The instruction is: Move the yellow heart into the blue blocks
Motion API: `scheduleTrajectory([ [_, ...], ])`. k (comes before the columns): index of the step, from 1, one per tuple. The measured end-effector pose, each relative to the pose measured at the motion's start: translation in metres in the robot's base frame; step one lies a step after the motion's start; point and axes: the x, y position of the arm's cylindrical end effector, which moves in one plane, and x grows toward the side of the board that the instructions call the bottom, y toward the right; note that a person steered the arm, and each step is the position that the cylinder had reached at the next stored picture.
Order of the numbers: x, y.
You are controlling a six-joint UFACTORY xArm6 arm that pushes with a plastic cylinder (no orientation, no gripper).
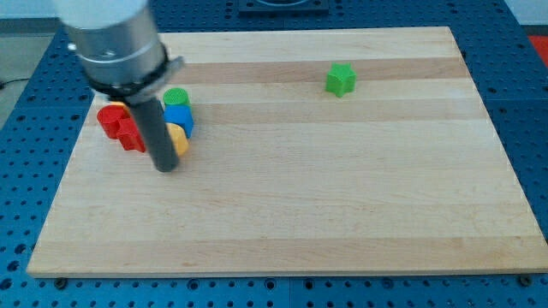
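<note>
My tip: the lower end of the dark rod (166, 168) rests on the counter (300, 214) toward the view's left; this end effector is a bare rod with nothing to open, close or hold.
Yellow heart: a yellow block (177, 138) sits just at the rod's right side, a little above my tip, partly hidden by the rod, so its heart shape cannot be made out clearly; whether rod and block touch cannot be told.
Blue block: one blue block (180, 118) lies directly above the yellow one and appears to touch it; its shape is unclear.
Green round block: a green cylinder (175, 97) sits at the blue block's top edge, toward the view's top.
Red blocks: a red cluster (118, 125) lies to the rod's left, partly covered by it, near the counter's left edge.
Green block far off: a lone green block (340, 79) lies well apart, toward the view's top and right of centre.
Edges: the cluster sits near the left edge and in the upper half.
Open room: bare wood stretches across the view's right and bottom.
</note>
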Motion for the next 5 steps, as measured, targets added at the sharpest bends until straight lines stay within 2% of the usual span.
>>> scheduleTrajectory([
  [1,-0.018,-0.011],
  [3,-0.029,-0.016],
  [4,-0.032,0.013],
  [5,-0.032,0.073],
])
